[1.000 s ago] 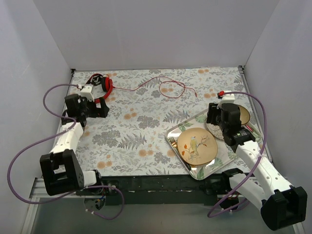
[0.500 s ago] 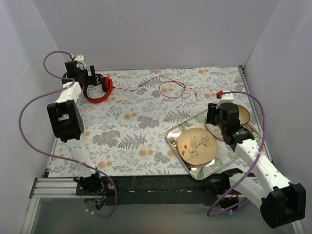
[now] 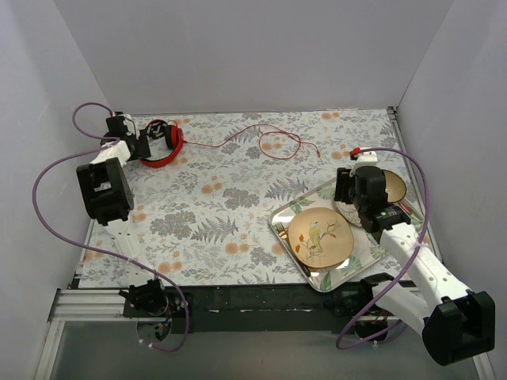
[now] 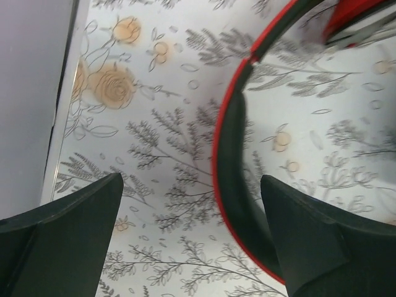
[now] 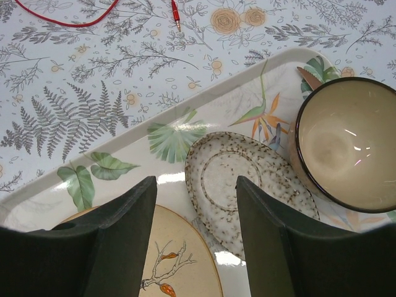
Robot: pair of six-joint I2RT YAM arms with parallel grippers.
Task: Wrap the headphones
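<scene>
The red headphones (image 3: 168,141) lie at the back left of the floral table. Their thin red cable (image 3: 269,129) trails right in loops, and its plug end (image 5: 175,15) shows in the right wrist view. My left gripper (image 3: 145,147) is open at the headphones' left side. In the left wrist view the black-and-red headband (image 4: 230,179) curves between the open fingers of this gripper (image 4: 192,204), close to the right finger; nothing is held. My right gripper (image 3: 345,190) is open and empty, hovering over the tray; it also shows in the right wrist view (image 5: 195,192).
A leaf-print tray (image 3: 289,207) at the front right holds a bird-painted plate (image 3: 319,237), a speckled saucer (image 5: 247,179) and a tan bowl (image 5: 346,142). The left wall and table edge (image 4: 65,124) are close to my left gripper. Purple robot cables loop by both arms.
My left arm has swung farther back and lowered its open gripper at the headphones. The right arm has barely moved.
</scene>
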